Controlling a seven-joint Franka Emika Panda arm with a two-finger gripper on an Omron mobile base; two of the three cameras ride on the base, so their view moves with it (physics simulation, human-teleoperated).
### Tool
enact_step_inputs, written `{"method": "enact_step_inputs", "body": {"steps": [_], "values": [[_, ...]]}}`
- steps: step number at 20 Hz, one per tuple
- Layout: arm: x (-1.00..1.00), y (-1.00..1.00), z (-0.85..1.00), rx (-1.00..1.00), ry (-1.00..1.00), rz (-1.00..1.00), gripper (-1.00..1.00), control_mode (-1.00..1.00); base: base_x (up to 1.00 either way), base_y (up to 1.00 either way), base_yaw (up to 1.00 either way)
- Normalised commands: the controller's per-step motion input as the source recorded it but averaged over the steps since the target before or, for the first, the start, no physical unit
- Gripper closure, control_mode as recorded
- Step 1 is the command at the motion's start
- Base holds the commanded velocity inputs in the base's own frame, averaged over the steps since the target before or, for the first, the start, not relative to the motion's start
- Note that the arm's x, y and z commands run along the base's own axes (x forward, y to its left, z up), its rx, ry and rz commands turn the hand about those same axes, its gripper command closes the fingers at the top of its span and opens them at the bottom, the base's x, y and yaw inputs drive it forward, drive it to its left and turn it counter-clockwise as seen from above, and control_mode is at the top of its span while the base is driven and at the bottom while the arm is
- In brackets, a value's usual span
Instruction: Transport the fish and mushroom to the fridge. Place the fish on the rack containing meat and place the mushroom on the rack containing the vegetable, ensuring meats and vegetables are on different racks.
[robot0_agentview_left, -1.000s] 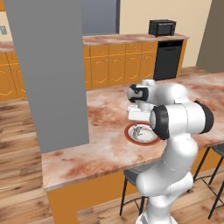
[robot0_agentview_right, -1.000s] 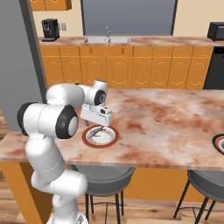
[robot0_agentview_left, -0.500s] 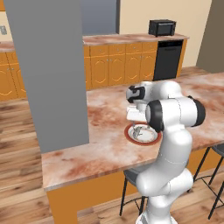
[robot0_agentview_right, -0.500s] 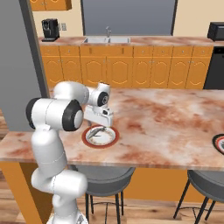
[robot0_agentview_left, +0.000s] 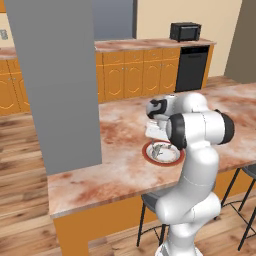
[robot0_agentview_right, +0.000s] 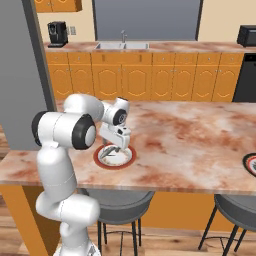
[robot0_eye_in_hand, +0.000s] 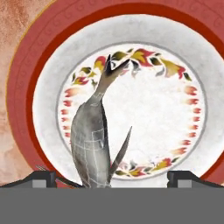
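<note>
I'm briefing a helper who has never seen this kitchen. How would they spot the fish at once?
Find the marble island counter with stools below. Near its front edge sits a red-rimmed plate with a white centre and a leafy ring, under the robot's tool. The fish lies on it: slender and silvery-grey, the plate's one grey thing.

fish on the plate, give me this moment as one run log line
phase: pick approach | end effector: open, over plate | fish: lying on plate between the fingertips, not gripped | plate: on island counter
</note>
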Motion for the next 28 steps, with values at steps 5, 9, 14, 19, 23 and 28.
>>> {"method": "enact_step_inputs", "body": {"steps": [5, 9, 14, 19, 23, 28], "values": [[0.06, 0.0, 0.0, 0.0, -0.02, -0.18, -1.0, -1.0, 0.0, 0.0, 0.0], [0.2, 0.0, -0.02, 0.0, 0.0, -0.1, -1.0, -1.0, 0.0, 0.0, 0.0], [0.17, 0.0, -0.14, 0.0, 0.0, -0.07, -1.0, -1.0, 0.0, 0.0, 0.0], [0.01, 0.0, -0.23, 0.0, 0.0, -0.06, -1.0, -1.0, 0.0, 0.0, 0.0], [-0.11, 0.0, -0.23, 0.0, 0.01, -0.06, -1.0, -1.0, 0.0, 0.0, 0.0], [0.0, 0.08, -0.17, 0.0, 0.0, -0.07, -1.0, -1.0, 0.0, 0.0, 0.0]]}}
